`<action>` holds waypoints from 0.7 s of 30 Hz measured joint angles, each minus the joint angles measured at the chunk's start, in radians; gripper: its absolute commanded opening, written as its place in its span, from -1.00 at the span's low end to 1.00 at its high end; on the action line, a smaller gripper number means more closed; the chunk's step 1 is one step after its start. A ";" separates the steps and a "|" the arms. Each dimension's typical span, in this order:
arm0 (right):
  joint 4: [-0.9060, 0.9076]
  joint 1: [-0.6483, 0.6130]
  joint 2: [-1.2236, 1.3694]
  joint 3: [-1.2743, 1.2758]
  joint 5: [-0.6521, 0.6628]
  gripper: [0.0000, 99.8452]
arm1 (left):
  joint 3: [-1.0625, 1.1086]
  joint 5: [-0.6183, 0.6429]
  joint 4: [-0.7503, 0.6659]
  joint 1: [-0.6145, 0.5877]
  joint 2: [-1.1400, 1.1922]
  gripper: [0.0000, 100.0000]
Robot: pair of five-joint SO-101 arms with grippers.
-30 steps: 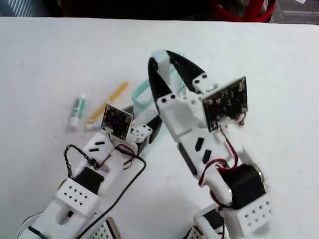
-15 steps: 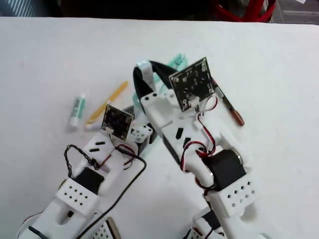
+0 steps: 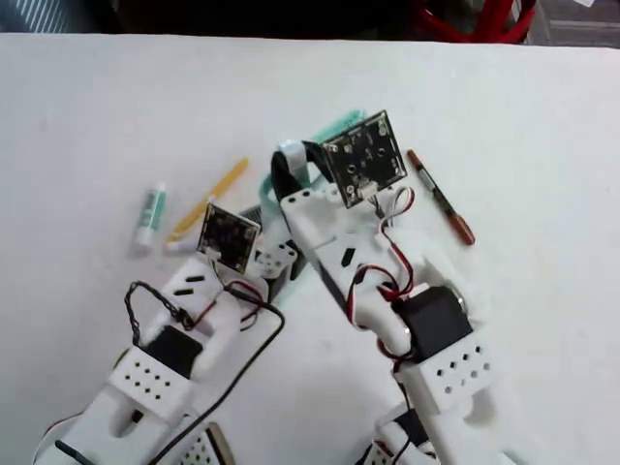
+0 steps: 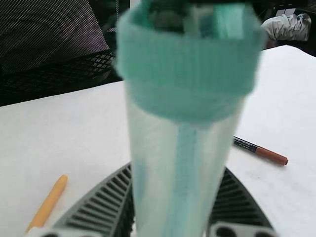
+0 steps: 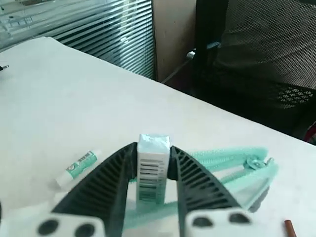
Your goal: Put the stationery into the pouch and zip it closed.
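A translucent teal pouch (image 4: 185, 123) stands upright between the jaws of my left gripper (image 4: 177, 170), which is shut on it. In the high view the left gripper (image 3: 273, 228) is at table centre, and a teal edge of the pouch (image 3: 334, 128) shows beyond the right arm. My right gripper (image 5: 152, 148) is shut on a white eraser (image 5: 151, 170) with a barcode, just above the pouch (image 5: 232, 158); from above, the right gripper (image 3: 288, 155) sits close beyond the left one. A glue stick (image 3: 150, 215), a yellow pencil (image 3: 208, 199) and a brown pen (image 3: 441, 197) lie on the table.
The white table (image 3: 523, 116) has free room at the far left and on the right past the pen. The two arms cross closely at the centre. A dark mesh chair (image 5: 256, 54) stands beyond the table's far edge.
The right arm swung left and nearer with the eraser in its gripper, ending over the pouch beside the left gripper and uncovering the brown pen. The left arm stayed still.
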 measured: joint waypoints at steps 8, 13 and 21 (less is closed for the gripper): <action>0.143 0.020 -0.003 -0.129 0.046 -0.52 | 0.000 0.003 0.000 -0.002 0.000 -0.61; 0.221 0.186 -0.011 -0.307 0.074 -0.52 | 0.000 0.003 0.000 -0.003 0.000 -0.61; 0.305 0.502 0.281 -0.348 0.126 -0.52 | 0.000 0.003 0.000 -0.003 0.000 -0.62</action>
